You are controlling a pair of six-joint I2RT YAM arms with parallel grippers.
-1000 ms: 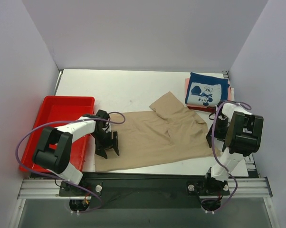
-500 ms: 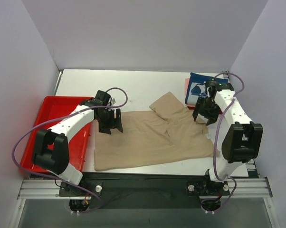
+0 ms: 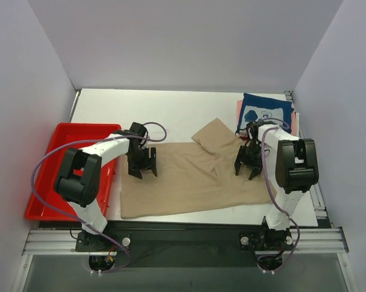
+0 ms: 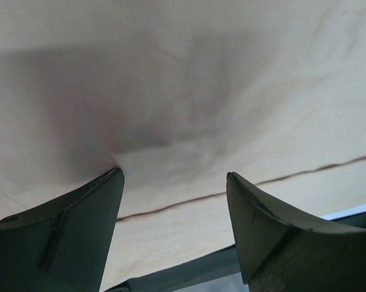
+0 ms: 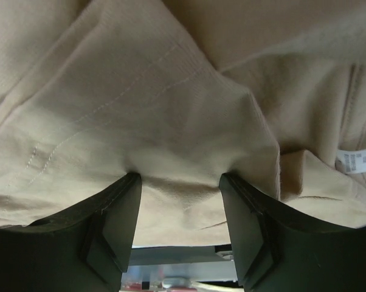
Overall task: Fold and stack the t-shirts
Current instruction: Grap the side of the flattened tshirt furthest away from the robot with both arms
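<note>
Top external: tan shirt (image 3: 189,179) lies on the counter (image 3: 171,112), long axis 9-to-3 o'clock. Left gripper (image 3: 143,173) presses its 9 o'clock end, right gripper (image 3: 246,173) its 3 o'clock end. Both are spread, nothing pinched yet.

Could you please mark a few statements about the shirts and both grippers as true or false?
1. The tan t-shirt lies spread on the table between the arms. True.
2. The navy t-shirt lies spread open at the left. False: it is folded at the far right, on pink cloth.
3. The left gripper is open, its fingers pressing on the tan t-shirt. True.
4. The right gripper is shut on the navy t-shirt. False: it is open, pressing on the tan t-shirt.
5. A white label shows on the tan t-shirt. True.
</note>
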